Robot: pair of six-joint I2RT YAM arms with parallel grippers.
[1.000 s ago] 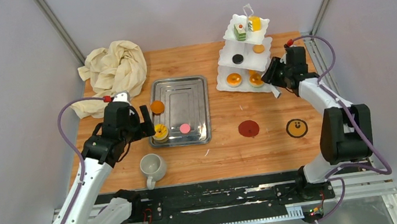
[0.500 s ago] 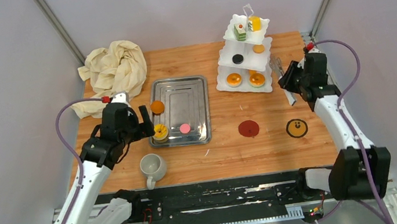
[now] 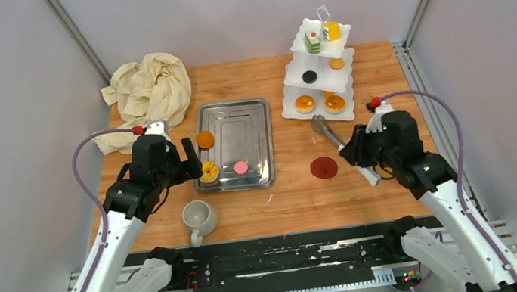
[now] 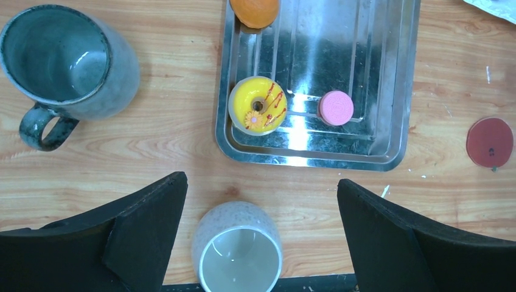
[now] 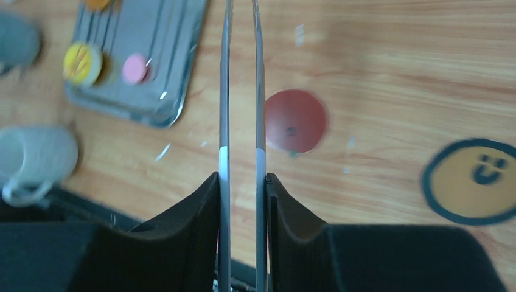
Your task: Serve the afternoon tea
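The left claw (image 4: 260,182) is spread wide and holds nothing. It hangs over the worktop (image 3: 246,79) at the near left corner of the tray (image 4: 365,61). On the tray, a yellow doughnut (image 4: 258,104) and a pink cake (image 4: 336,107) lie side by side but apart at the near end. An orange tart (image 4: 255,9) sits by the left rim, farther back. The grey mug (image 4: 67,67) stands upright on the wood just left of the tray; the left arm hides it from the top camera. The white mug (image 3: 199,217) stands upright nearer the edge, apart from the tray.

The right claw (image 5: 242,176) is clamped on the handle end of steel tongs (image 5: 224,91). It is above the near right part of the worktop, just right of a red disc (image 3: 323,168). The two blades run almost parallel with a thin gap between them. Their tips point far and left, ending close to the near edge of the stand (image 3: 289,73); whether they touch it cannot be told. A smiley disc (image 5: 477,179) lies right of the red one.

The stand is at the far right. Its top tier holds a green cake (image 3: 312,37) and an orange cake (image 3: 331,30). The middle tier holds a black tart (image 3: 310,76) and a small orange piece (image 3: 337,63), and the bottom tier two round orange tarts (image 3: 304,103). A crumpled cloth (image 3: 149,93) lies at the far left.
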